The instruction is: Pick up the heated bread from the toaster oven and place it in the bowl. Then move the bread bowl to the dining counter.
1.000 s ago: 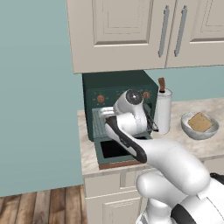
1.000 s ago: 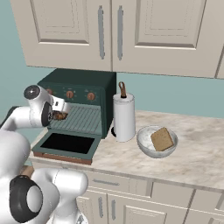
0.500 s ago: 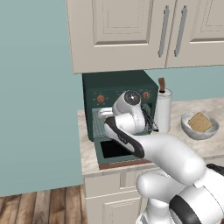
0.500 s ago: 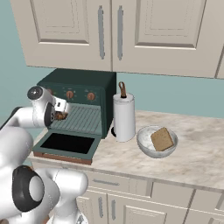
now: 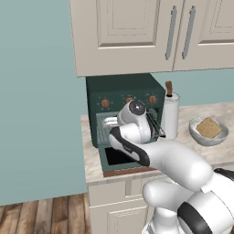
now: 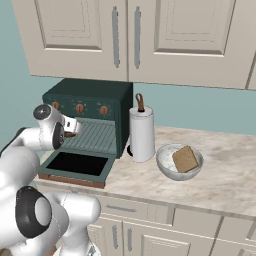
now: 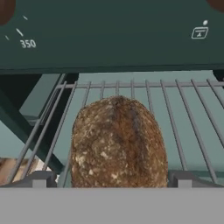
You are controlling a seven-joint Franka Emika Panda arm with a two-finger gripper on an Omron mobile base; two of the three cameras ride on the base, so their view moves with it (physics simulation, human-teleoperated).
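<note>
- A white paper-towel roll [image 6: 142, 134] stands upright on a holder with a brown knob on top, on the marbled counter [image 6: 225, 180].
- Cream upper cabinets [image 6: 150, 35] hang on the wall above, their doors paneled, with long vertical metal handles [image 6: 115, 36] set close together.
- Cream lower cabinets [image 6: 150, 220] with a drawer front sit under the counter.
- The wall [image 5: 36, 100] behind is flat teal.
- A strip of wood-plank floor [image 5: 41, 215] shows in the lower left of the left base view.

Bread [image 7: 119, 144] cut off below in hand view; oven knobs [image 7: 6, 8] cropped.
</note>
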